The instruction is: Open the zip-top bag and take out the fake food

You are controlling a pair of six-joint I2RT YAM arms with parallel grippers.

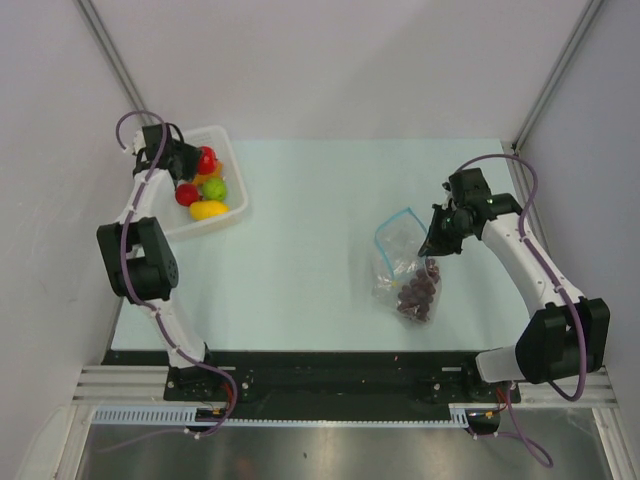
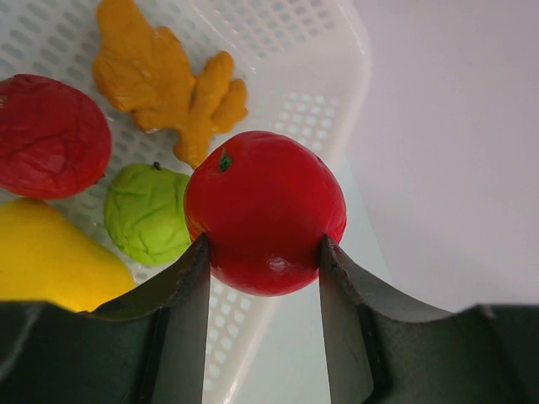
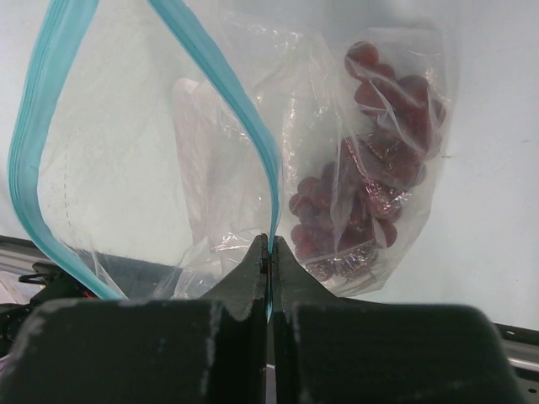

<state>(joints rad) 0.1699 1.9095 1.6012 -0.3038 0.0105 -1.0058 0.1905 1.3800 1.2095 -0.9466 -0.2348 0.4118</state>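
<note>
1. Bag (image 1: 400, 262) lies right of centre on table (image 1: 310, 250), mouth open, grapes (image 1: 418, 292) inside.
2. Right tool (image 3: 269, 248) clamped on its blue zip strip (image 3: 38, 84).
3. Left tool (image 2: 264, 244) grips red fruit (image 2: 264, 210) over white basket (image 1: 236, 172), upper left.

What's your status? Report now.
Left gripper shut on red fruit over basket. Right gripper shut on zip-top bag, mouth open. Grapes inside. Nothing blocking.
</note>
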